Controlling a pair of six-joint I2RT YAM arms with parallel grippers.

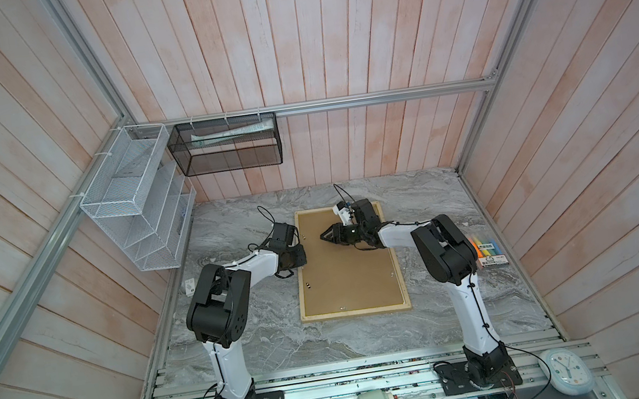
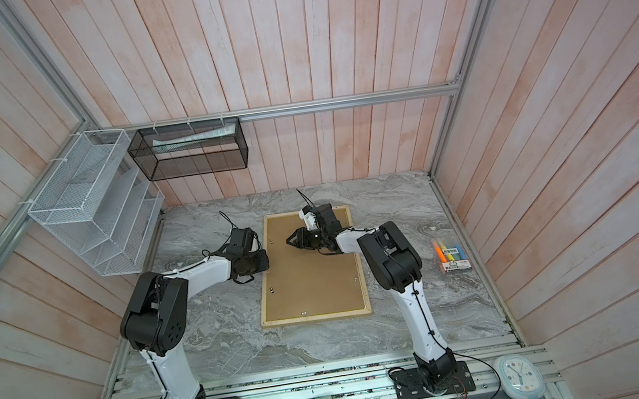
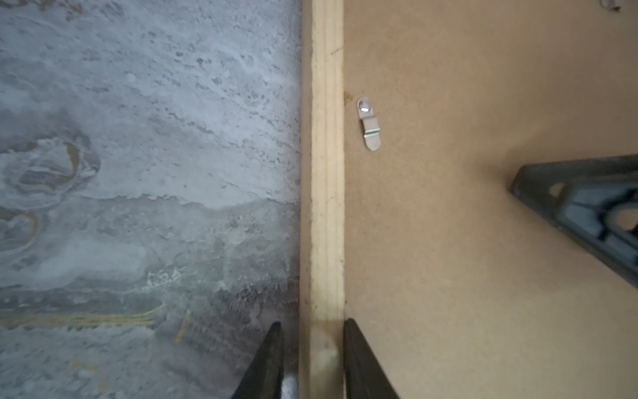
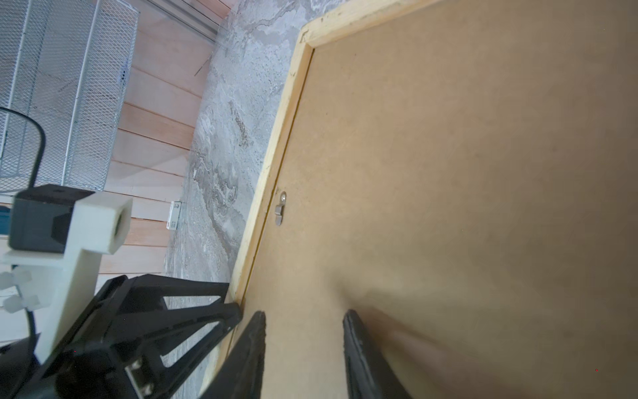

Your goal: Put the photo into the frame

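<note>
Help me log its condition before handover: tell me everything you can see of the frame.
The frame is a large rectangle lying flat, back up, on the grey marbled table. Thin pale wood rails surround a brown fibreboard back with small metal clips near its edges. The left gripper straddles one long rail, a jaw on each side; whether it pinches is unclear. The right gripper, open, is low over the back's far half. The front is hidden.

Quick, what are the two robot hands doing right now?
Left gripper: fingers straddle the frame's rail; grip cannot be told.
Right gripper: open, holding nothing.
</note>
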